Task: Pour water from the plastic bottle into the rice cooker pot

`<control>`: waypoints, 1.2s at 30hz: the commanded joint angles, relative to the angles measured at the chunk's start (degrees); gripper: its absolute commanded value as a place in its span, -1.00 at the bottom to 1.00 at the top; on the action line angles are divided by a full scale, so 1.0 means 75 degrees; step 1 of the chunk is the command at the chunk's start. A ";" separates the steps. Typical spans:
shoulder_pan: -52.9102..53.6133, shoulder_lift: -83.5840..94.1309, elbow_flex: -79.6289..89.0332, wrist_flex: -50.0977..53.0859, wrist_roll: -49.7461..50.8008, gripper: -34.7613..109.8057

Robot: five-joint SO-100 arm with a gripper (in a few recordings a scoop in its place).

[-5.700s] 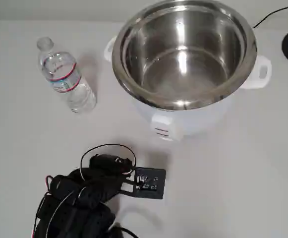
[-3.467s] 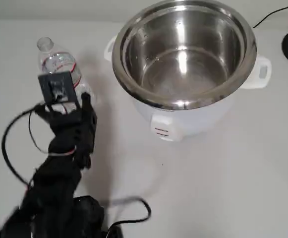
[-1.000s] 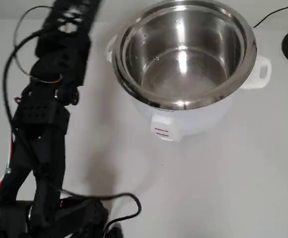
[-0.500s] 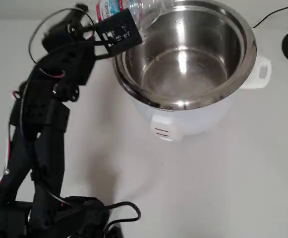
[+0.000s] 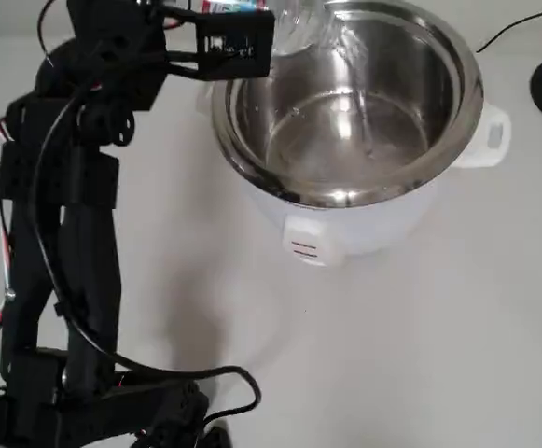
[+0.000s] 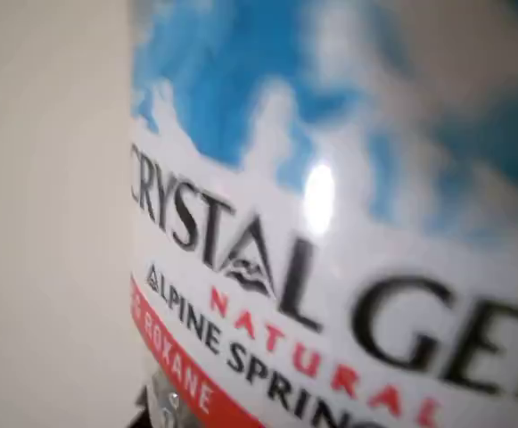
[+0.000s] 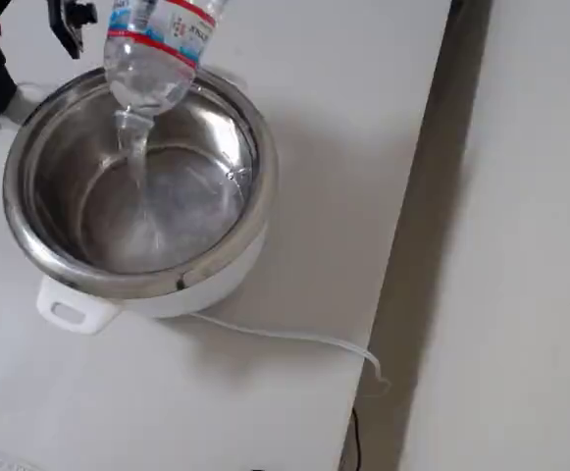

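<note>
Pour is live: the plastic bottle (image 7: 154, 51) is tipped neck-down over the rice cooker pot (image 5: 345, 191) at about its 10 o'clock rim in the overhead view, so the water (image 7: 132, 162) drops as a thin stream inside the wall, not onto the white table (image 5: 420, 355). The gripper (image 5: 222, 28) reaches in from the pot's 9 o'clock side and carries the bottle by its label band, which keeps the neck free past the rim. The fingers themselves are hidden behind the bottle and camera mount, but since it hangs tilted in mid-air they must be pinching it; the wrist view has the label (image 6: 330, 267) pressed right up against the lens.
</note>
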 commanded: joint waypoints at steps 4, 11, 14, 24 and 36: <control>0.0328 -0.0187 -0.1547 0.0211 0.0961 -0.40; 0.0609 -0.0727 -0.2613 0.0645 0.1570 -0.40; 0.0738 -0.1043 -0.3223 0.0949 0.1793 -0.40; 0.0891 -0.1512 -0.4195 0.1266 0.2309 -0.40; 0.0891 -0.1629 -0.4359 0.1277 0.2449 -0.40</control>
